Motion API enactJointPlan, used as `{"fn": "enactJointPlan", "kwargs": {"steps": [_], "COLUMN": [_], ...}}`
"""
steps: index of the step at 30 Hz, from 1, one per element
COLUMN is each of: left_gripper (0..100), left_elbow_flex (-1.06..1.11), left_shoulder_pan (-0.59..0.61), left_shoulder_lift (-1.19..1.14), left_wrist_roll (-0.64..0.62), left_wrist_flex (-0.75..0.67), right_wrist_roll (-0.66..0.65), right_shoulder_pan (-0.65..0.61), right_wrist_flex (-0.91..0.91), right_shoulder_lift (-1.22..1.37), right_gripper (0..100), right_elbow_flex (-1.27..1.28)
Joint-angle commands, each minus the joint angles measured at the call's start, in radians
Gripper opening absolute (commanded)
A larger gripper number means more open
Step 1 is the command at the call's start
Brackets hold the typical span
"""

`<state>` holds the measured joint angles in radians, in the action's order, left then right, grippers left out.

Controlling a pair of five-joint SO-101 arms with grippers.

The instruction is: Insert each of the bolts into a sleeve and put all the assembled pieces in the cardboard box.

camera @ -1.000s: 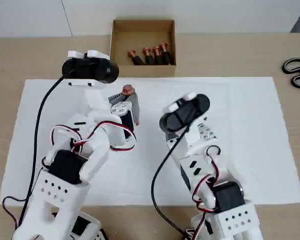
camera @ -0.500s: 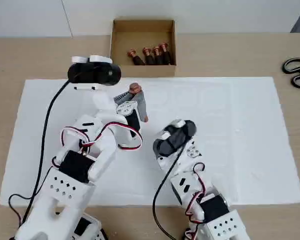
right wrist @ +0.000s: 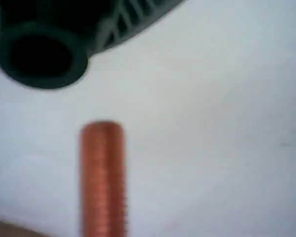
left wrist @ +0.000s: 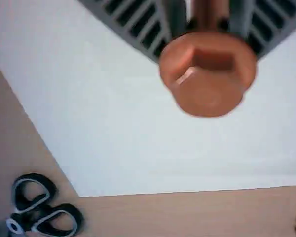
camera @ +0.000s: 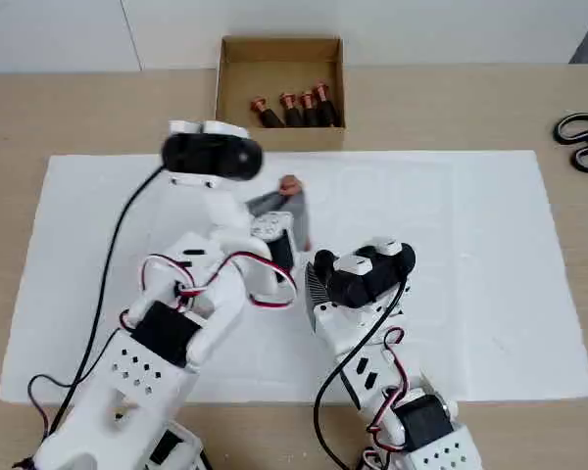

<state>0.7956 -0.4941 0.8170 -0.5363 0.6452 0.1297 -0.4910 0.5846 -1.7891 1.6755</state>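
Observation:
My left gripper (camera: pixel 284 208) is shut on a copper bolt (camera: pixel 290 184), held above the white mat with its hex head (left wrist: pixel 207 74) between the grey fingers (left wrist: pixel 133 24). Its threaded end (right wrist: pixel 102 177) shows in the right wrist view, close to a black sleeve (right wrist: pixel 39 57) but apart from it and off line with its opening. My right gripper (camera: pixel 314 284) is shut on that sleeve, just right of the left gripper. The cardboard box (camera: pixel 231 93) stands at the back, with several assembled pieces (camera: pixel 292 108) lying inside.
A white mat (camera: pixel 470 245) covers the middle of the wooden table. Black-handled scissors (camera: pixel 583 137) lie on the wood at the far right, off the mat, and show too as scissors (left wrist: pixel 39 210) in the left wrist view.
My left arm has carried the bolt to the right. My right arm has drawn back toward the front and swung left, bringing the sleeve near the bolt's threaded end.

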Motion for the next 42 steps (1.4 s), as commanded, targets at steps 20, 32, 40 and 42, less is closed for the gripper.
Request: {"fn": "enactJointPlan", "kwargs": {"steps": [20,32,40,42], "left_gripper": [1,1,1,1], "left_elbow_flex": [0.139,0.116,0.117,0.116], "left_shoulder_pan": [-0.084,-0.086,-0.086,-0.087], "left_shoulder_lift": [0.035,0.035,0.035,0.035], "left_wrist_roll": [0.094,0.104,0.11,0.149], "left_wrist_flex": [-0.229,-0.138,-0.135,-0.109], "right_wrist_roll": [0.008,0.008,0.008,0.008], "right_shoulder_pan": [-0.007,-0.007,-0.007,-0.007], "right_wrist_flex": [0.002,0.002,0.002,0.002], "right_shoulder_lift": [-0.019,-0.019,-0.019,-0.019], "right_gripper": [0.4,0.4,0.4,0.4], "right_elbow_flex": [0.006,0.006,0.006,0.006]}}
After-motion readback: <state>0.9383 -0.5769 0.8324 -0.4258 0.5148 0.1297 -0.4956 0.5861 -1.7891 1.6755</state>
